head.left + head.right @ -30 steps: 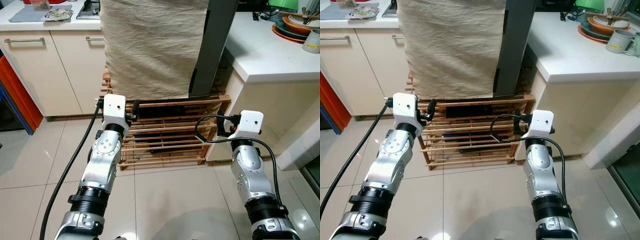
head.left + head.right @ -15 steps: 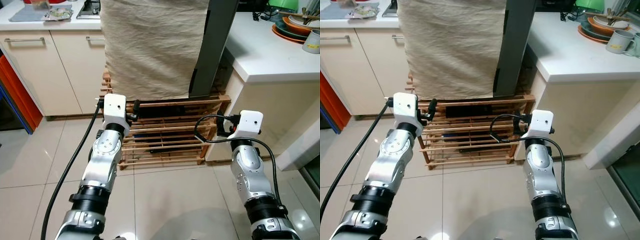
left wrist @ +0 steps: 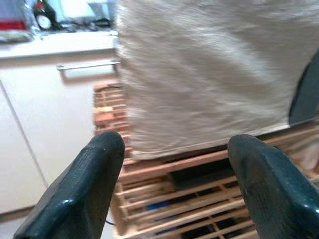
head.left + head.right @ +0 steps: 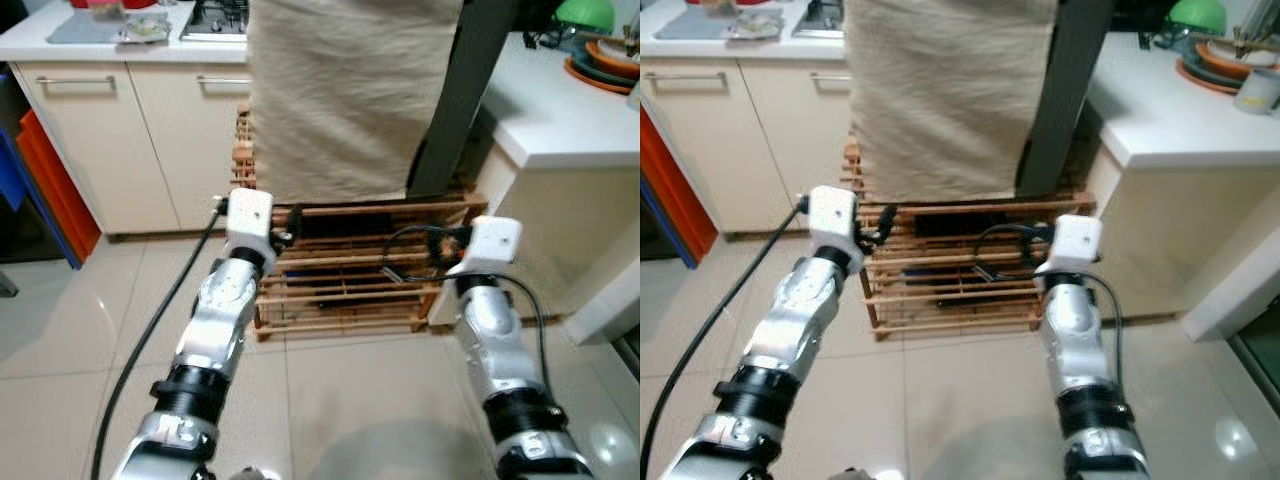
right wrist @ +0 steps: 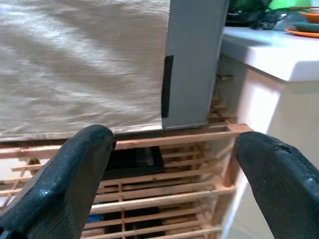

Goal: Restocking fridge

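Note:
A tall dark grey unit (image 4: 470, 100) stands straight ahead on a low wooden slatted rack (image 4: 350, 275). A beige cloth (image 4: 340, 90) hangs over its front. Both arms are raised in front of me toward the rack. In the left wrist view my left gripper (image 3: 174, 164) is open with nothing between its fingers (image 3: 94, 184), facing the cloth (image 3: 199, 74) and the rack (image 3: 164, 169). In the right wrist view my right gripper (image 5: 172, 164) is open and empty too, facing the grey unit (image 5: 192, 59) and the rack's top rail (image 5: 174, 142).
Cream cabinets (image 4: 130, 140) with a stove top (image 4: 215, 15) run along the back left. A white counter (image 4: 570, 120) with stacked dishes (image 4: 600, 60) stands on the right. Orange and blue crates (image 4: 55, 180) sit at the far left. Glossy floor tiles (image 4: 330, 400) lie before the rack.
The whole picture has shifted to the right and is slightly blurred, so the camera has moved. Both arms hold the same raised pose, grippers still open.

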`<state>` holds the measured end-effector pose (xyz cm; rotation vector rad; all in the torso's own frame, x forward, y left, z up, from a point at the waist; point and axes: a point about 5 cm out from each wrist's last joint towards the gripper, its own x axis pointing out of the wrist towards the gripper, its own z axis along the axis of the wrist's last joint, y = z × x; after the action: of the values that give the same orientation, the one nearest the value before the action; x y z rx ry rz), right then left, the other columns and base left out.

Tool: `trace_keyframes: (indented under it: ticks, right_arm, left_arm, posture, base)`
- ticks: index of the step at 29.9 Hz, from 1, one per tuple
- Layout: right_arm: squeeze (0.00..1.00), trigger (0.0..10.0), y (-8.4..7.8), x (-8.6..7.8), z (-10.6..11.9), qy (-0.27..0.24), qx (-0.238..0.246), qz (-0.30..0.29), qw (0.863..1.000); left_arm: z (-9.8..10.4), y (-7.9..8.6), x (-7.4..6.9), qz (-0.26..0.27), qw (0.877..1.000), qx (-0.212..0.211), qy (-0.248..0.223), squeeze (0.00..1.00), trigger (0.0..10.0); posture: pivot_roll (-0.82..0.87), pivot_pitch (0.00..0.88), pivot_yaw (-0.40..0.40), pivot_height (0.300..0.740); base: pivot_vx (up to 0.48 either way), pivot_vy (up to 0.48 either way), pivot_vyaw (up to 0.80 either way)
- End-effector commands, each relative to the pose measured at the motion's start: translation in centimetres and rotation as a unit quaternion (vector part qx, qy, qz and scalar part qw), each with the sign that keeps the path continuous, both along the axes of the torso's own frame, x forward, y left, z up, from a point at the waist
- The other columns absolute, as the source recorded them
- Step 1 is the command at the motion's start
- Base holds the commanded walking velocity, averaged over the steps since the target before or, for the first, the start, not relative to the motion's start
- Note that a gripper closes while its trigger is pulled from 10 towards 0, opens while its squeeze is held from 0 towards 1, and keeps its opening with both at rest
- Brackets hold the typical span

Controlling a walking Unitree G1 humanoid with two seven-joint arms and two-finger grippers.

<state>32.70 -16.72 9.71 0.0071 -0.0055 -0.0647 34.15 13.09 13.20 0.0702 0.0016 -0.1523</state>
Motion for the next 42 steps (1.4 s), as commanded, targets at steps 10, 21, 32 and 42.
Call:
trace_keyframes:
  ticks: [10,21,32,42]
  right_arm:
    - [0.0,10.0,0.2,-0.4,0.0,0.001,-0.026,0.001,1.0]
    - [0.0,10.0,0.8,-1.4,0.0,-0.007,-0.032,0.027,0.999]
    - [0.0,10.0,0.0,-1.7,0.4,-0.011,-0.035,0.004,0.999]
    - [1.0,10.0,-1.1,-1.5,1.1,-0.029,-0.026,-0.038,0.999]
  left_arm:
    - [0.3,-0.7,0.6,0.007,1.0,0.004,-0.004,0.0,10.0]
    - [-0.3,-1.0,0.3,0.003,1.0,-0.017,0.008,0.0,10.0]
    - [-0.1,-1.0,0.6,0.002,1.0,-0.015,0.002,0.0,10.0]
    - [0.2,-1.1,1.0,0.002,1.0,-0.007,-0.002,0.0,10.0]
  posture:
    - [-0.11,0.0,-0.001,0.74]
    - [-0.12,0.0,0.003,0.74]
    - [-0.13,0.0,0.015,0.74]
    - [-0.13,0.0,0.022,0.74]
  base:
    - [0.0,0.192,0.0]
    - [0.377,0.291,0.0]
    - [0.405,0.256,0.0]
    - [0.405,0.256,0.0]
